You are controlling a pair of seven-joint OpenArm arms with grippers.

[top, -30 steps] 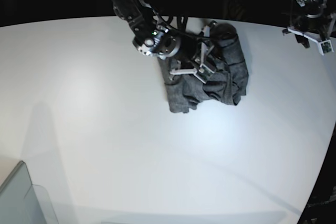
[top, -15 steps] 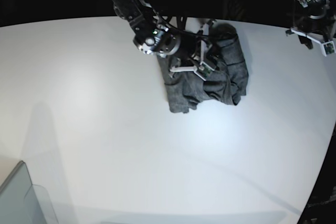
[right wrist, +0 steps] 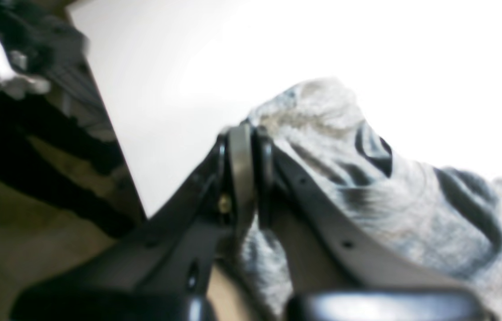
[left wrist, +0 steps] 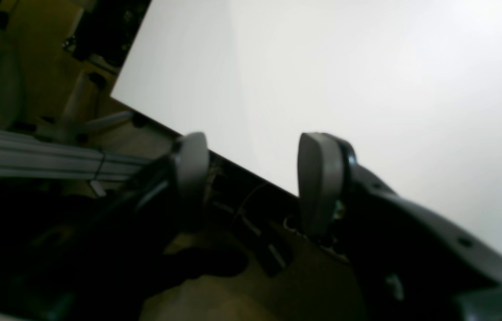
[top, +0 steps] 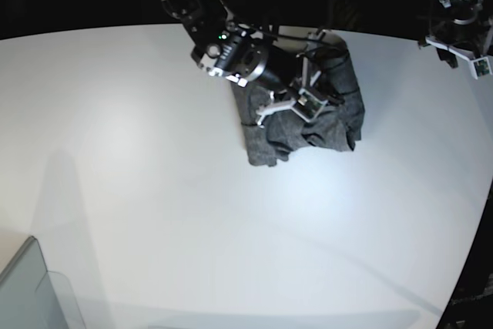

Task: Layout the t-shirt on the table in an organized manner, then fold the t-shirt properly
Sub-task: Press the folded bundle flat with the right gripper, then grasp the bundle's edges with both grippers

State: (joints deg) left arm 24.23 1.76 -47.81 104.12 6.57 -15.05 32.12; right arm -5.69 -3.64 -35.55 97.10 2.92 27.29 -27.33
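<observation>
Left wrist view: I see my left gripper [left wrist: 251, 178] with its jaws standing apart and nothing between them. Below them runs the tabletop [left wrist: 366, 89], bare white here, with its edge crossing the frame on a slant. No cloth in this view.

Right wrist view: my right gripper [right wrist: 246, 174] has its jaws pressed together, and a pinch of the t-shirt [right wrist: 389, 209] appears caught between them near a raised ridge of the fabric. The view is blurred, so I cannot say how many layers are in the pinch. The knit looks soft and limp, with deep creases.

Base view: the t-shirt [top: 339, 113] lies in a crumpled heap near the far edge of the tabletop [top: 154, 190], towards the far right corner. The right gripper [top: 296, 102] is well above the heap; the left gripper [top: 462, 44] hangs off beyond the far right corner, well apart from the cloth.

Handling, my judgement: light, floppy, no stiffness, so it will drape and drag rather than hold shape. A single pinch will lift a tangle. Better holds are a hem or shoulder seam, one per arm, taken wide apart so the cloth spreads flat. Cotton on a smooth top should slide easily.
</observation>
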